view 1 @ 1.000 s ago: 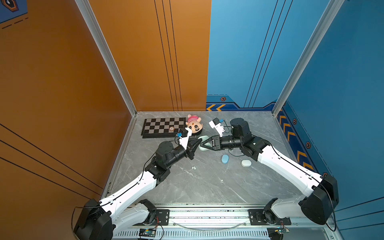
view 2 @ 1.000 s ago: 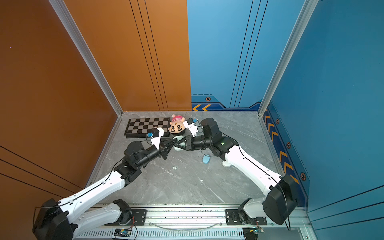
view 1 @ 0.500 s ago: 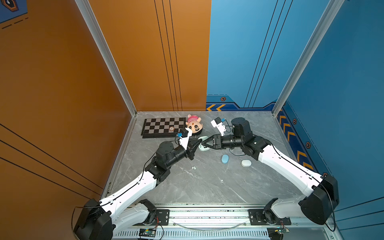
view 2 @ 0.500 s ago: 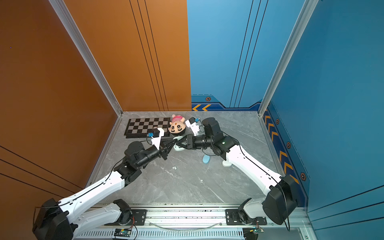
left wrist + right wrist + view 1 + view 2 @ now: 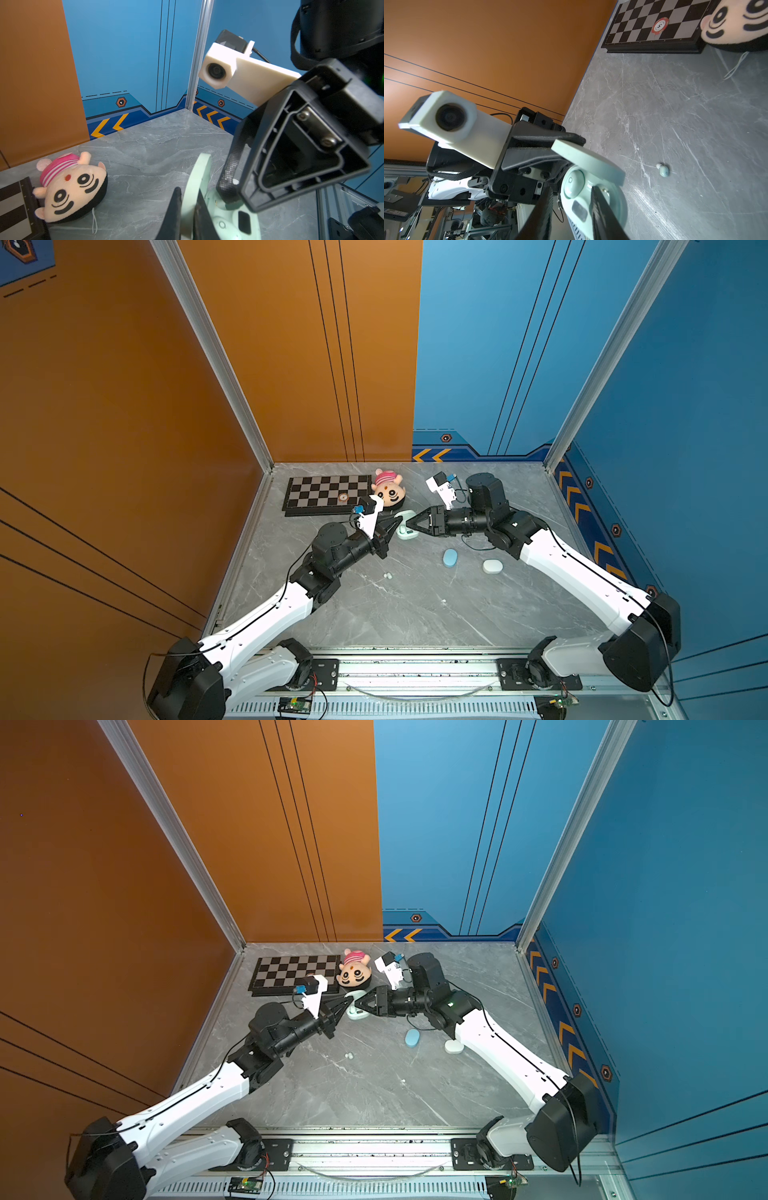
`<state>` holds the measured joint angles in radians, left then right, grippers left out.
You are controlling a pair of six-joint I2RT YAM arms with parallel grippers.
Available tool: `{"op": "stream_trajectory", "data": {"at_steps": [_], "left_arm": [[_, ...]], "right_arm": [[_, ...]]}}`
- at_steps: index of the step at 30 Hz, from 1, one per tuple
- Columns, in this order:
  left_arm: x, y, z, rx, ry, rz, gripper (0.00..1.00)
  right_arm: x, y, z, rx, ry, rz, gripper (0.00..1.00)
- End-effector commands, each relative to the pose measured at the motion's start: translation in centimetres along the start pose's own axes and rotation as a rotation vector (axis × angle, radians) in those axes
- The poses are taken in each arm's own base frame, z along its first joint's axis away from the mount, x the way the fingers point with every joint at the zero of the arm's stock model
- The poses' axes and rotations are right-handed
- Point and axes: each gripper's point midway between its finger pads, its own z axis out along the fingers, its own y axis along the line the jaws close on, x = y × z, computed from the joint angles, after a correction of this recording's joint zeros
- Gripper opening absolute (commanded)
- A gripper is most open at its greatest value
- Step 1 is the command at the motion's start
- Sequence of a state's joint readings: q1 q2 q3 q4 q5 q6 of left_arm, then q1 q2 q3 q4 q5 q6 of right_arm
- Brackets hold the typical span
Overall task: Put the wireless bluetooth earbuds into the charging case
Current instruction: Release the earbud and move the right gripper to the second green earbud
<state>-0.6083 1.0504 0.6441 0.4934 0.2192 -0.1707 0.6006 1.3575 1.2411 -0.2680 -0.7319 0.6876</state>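
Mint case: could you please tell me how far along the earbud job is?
Done: one bud sits in the mint case. In hand: left jaws pinch its lid; right jaws open over its base. Remaining: a loose bud on the table; blue case and white case shut.

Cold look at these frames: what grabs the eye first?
The two grippers nose to nose at the far middle of the table: the left gripper pinches the raised lid of the mint charging case, the right gripper stands open over its base, where one earbud sits in its well. Next, the plush head beside the checkerboard at the back, then the closed blue case and white case lying right of centre.
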Motion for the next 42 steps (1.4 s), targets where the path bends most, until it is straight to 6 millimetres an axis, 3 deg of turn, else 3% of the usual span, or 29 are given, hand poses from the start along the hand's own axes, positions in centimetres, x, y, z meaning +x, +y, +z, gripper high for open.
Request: {"op": "stream_trajectory", "data": {"at_steps": [1,4,9,16,20,23,29,37,42], "left_arm": [[-1.9,1.8,-1.0,-0.099,-0.078,0.046,0.00],[-1.5,3.9,-2.1,-0.189,-0.085,0.038,0.00],[-1.3,6.0,-4.9,-0.298,-0.080,0.040,0.00],[-1.0,6.9,-9.3,-0.384,-0.055,0.057,0.00],[-0.6,7.2,-11.5,-0.434,-0.048,0.062,0.00],[-0.2,7.4,-12.6,-0.461,-0.046,0.066,0.00],[0.0,7.6,-13.5,-0.485,-0.058,0.063,0.00],[-0.1,7.5,-14.3,-0.492,-0.080,0.059,0.00],[0.3,7.6,-15.0,-0.507,-0.087,0.053,0.00]], "right_arm": [[-2.3,2.8,-3.4,0.010,-0.115,-0.075,0.35],[-3.3,1.8,-5.3,0.086,-0.175,-0.047,0.35],[-1.8,-4.1,-6.2,0.370,-0.128,0.000,0.35],[3.0,-12.1,-3.0,0.629,0.056,0.255,0.35],[5.6,-15.5,-1.4,0.794,0.033,0.493,0.38],[6.5,-16.2,0.1,0.857,-0.051,0.643,0.48],[8.3,-15.1,5.4,0.840,-0.187,0.873,0.58],[10.4,-15.4,11.9,0.820,-0.232,1.119,0.59],[11.3,-15.8,14.5,0.813,-0.263,1.214,0.54]]}}
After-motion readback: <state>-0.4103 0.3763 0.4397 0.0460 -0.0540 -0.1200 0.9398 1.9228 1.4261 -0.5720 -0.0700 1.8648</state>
